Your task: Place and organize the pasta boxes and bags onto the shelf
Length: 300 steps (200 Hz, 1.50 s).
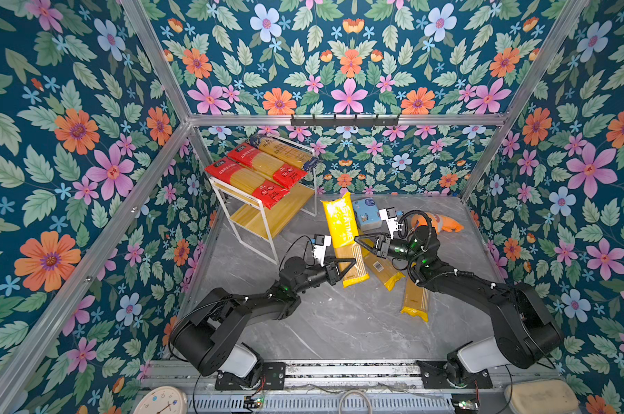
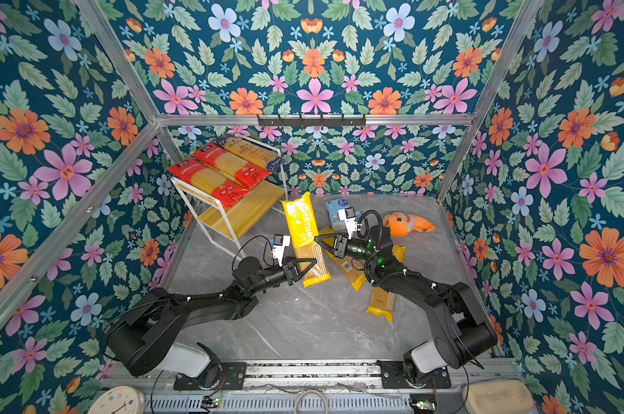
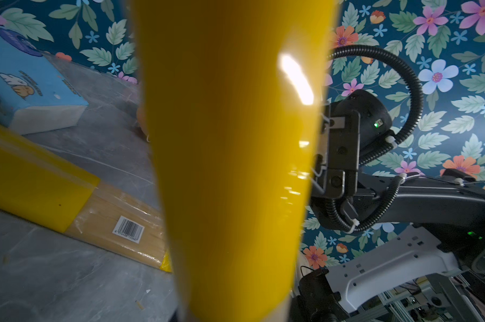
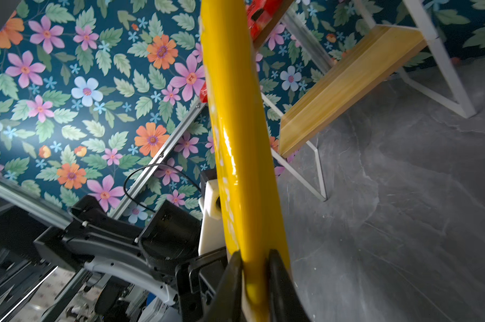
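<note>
A yellow pasta pack point(image 1: 341, 229) point(image 4: 235, 125) stands tilted in the air above the table. My left gripper point(image 1: 351, 263) is shut on its lower, clear-window part; in the left wrist view the pack point(image 3: 230, 139) hides the fingers. My right gripper point(image 1: 357, 239) point(image 4: 253, 259) has a finger on each side of the pack's edge, and whether they still press shows nowhere. Two more yellow packs point(image 1: 382, 267) point(image 1: 416, 299) lie flat on the table. The shelf point(image 1: 263, 220) holds two red packs point(image 1: 247, 182) point(image 1: 267, 165) and a dark blue-and-gold pack point(image 1: 285, 150) on its top board.
A light-blue tissue pack point(image 1: 366, 215) and an orange plush toy point(image 1: 443, 224) lie at the back right, behind my right arm. The shelf's lower board point(image 4: 347, 78) is bare. Flowered walls close in the table on three sides.
</note>
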Motion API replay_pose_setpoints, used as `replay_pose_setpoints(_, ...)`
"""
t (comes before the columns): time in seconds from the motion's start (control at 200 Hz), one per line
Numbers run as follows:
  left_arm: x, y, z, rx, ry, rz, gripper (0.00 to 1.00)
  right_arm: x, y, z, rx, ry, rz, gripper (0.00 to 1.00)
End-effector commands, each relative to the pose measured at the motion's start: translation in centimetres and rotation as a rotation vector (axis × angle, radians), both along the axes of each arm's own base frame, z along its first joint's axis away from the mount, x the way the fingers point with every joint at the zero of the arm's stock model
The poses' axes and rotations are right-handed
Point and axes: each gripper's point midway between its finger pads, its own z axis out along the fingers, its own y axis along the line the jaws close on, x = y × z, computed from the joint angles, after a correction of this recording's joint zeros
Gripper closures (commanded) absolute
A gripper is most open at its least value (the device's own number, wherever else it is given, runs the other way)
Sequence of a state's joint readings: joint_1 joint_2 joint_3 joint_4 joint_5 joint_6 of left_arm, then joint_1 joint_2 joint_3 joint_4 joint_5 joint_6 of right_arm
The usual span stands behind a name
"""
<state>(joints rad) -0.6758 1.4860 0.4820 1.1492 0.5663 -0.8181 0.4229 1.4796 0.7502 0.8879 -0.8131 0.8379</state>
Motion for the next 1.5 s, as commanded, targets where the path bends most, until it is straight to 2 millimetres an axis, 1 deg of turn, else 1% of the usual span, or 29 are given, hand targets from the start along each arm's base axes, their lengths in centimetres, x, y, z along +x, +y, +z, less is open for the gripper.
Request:
replay_pose_setpoints(0.0,1.2,0.7,1.6,-0.082,-0.011,0.078,0.86,0.1,-0.4,0.3,0.017,-0.006,-0.045,0.6)
replay_pose_setpoints(0.07,1.6,1.0,1.6,-0.113,0.014,0.105,0.89,0.4,-0.9,-0.8,0.007,0.024,-0.09,0.49)
replay_pose_setpoints(0.19,2.8,2.2,2.0,-0.173,0.039,0.199,0.89,0.7,-2.0,-3.4,-0.02,0.108,-0.174,0.41)
replay_pose_setpoints(0.29,4.0,3.4,2.5,-0.207,0.042,0.297,0.88,1.0,-3.0,-5.8,-0.028,0.195,-0.246,0.39)
replay_pose_setpoints(0.335,4.4,3.9,2.6,-0.214,0.046,0.336,0.88,1.0,-3.1,-6.9,-0.036,0.24,-0.259,0.38)
replay_pose_setpoints(0.385,5.0,4.4,2.7,-0.226,0.051,0.376,0.87,0.9,-3.0,-7.7,-0.039,0.275,-0.26,0.38)
replay_pose_setpoints(0.495,5.9,5.3,2.7,-0.249,0.071,0.448,0.86,0.6,-2.6,-7.9,-0.004,0.273,-0.275,0.37)
replay_pose_setpoints(0.54,6.2,5.6,2.7,-0.261,0.078,0.468,0.86,0.5,-2.0,-7.9,-0.001,0.277,-0.265,0.37)
replay_pose_setpoints(0.63,6.6,5.7,3.5,-0.309,0.084,0.482,0.86,0.4,-0.5,-8.1,0.0,0.283,-0.242,0.37)
replay_pose_setpoints(0.675,6.8,5.7,3.9,-0.323,0.082,0.482,0.86,0.6,0.2,-8.5,0.009,0.295,-0.237,0.37)
replay_pose_setpoints(0.75,7.0,5.6,4.4,-0.332,0.081,0.487,0.85,1.3,1.1,-8.4,0.069,0.306,-0.229,0.37)
replay_pose_setpoints(0.765,7.0,5.6,4.6,-0.335,0.079,0.487,0.86,1.4,1.2,-8.0,0.089,0.302,-0.228,0.37)
replay_pose_setpoints(0.775,6.9,5.6,4.6,-0.337,0.079,0.486,0.85,1.6,1.4,-8.8,0.086,0.318,-0.231,0.37)
replay_pose_setpoints(0.785,6.9,5.6,4.7,-0.338,0.079,0.486,0.85,1.8,1.5,-8.9,0.093,0.323,-0.232,0.37)
replay_pose_setpoints(0.84,6.9,5.7,4.8,-0.341,0.078,0.485,0.85,2.3,1.9,-8.7,0.138,0.322,-0.238,0.37)
replay_pose_setpoints(0.915,6.8,5.8,4.8,-0.339,0.082,0.487,0.85,2.7,2.6,-8.3,0.171,0.313,-0.236,0.39)
replay_pose_setpoints(1.03,6.9,5.9,4.5,-0.335,0.091,0.495,0.85,2.7,3.6,-8.0,0.166,0.307,-0.222,0.41)
replay_pose_setpoints(1.165,6.9,5.8,5.0,-0.342,0.083,0.489,0.84,2.8,4.3,-7.6,0.173,0.303,-0.203,0.47)
replay_pose_setpoints(1.24,7.1,6.1,5.1,-0.347,0.081,0.497,0.83,2.9,4.6,-7.4,0.182,0.303,-0.195,0.57)
replay_pose_setpoints(1.31,7.3,6.5,5.1,-0.347,0.084,0.507,0.79,3.0,4.8,-6.9,0.199,0.296,-0.188,0.66)
replay_pose_setpoints(1.395,7.6,7.2,4.6,-0.335,0.099,0.531,0.7,3.3,5.0,-6.6,0.209,0.299,-0.193,0.77)
replay_pose_setpoints(1.445,7.7,7.6,4.4,-0.325,0.106,0.544,0.67,3.7,5.1,-6.4,0.215,0.3,-0.198,0.81)
replay_pose_setpoints(1.495,7.7,7.9,4.1,-0.313,0.112,0.555,0.61,4.1,5.2,-6.1,0.224,0.302,-0.203,0.86)
